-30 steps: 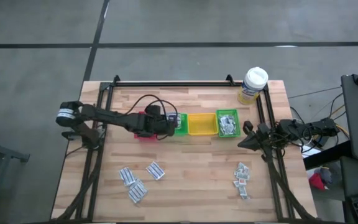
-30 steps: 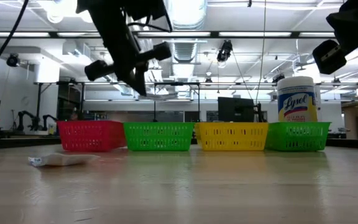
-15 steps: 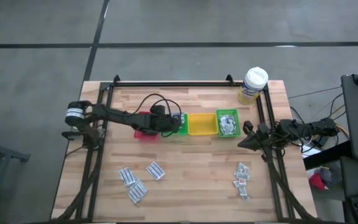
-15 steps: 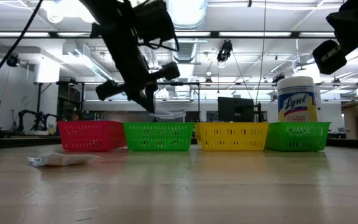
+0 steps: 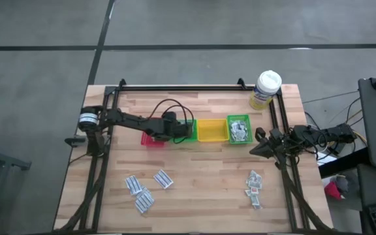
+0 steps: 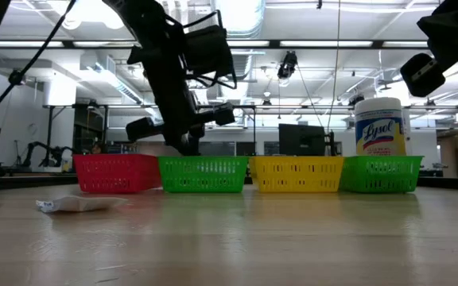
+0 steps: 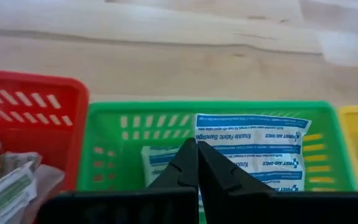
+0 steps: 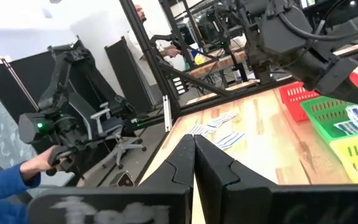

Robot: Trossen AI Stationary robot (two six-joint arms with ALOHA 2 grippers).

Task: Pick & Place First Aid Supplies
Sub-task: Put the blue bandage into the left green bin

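Left tool point(image 7: 197, 163): fingers are being kept pressed together above the green bin point(image 7: 104, 134), just left of centre in the high view; whether the white-blue sachet point(image 7: 253, 140) seen behind the fingertips is being gripped cannot be told.

Right tool point(image 8: 194, 152): fingers are being kept together with nothing between them; the arm is being parked at the right edge of the counter point(image 5: 201, 176), right of centre in the high view.

Bins: a red bin point(image 5: 150, 139), the green bin, a yellow bin point(image 5: 211, 130) and a second green bin point(image 5: 239, 129) are being lined up side by side across the middle of the frame.

First aid supplies: grey-silver sachets point(image 5: 145, 192) are being left scattered at the lower left of the counter; a smaller cluster of sachets point(image 5: 254, 188) is lying at the lower right; more are being held in the second green bin and in the red bin.

Wipes tub point(image 5: 265, 89): being left standing at the upper right corner of the counter.
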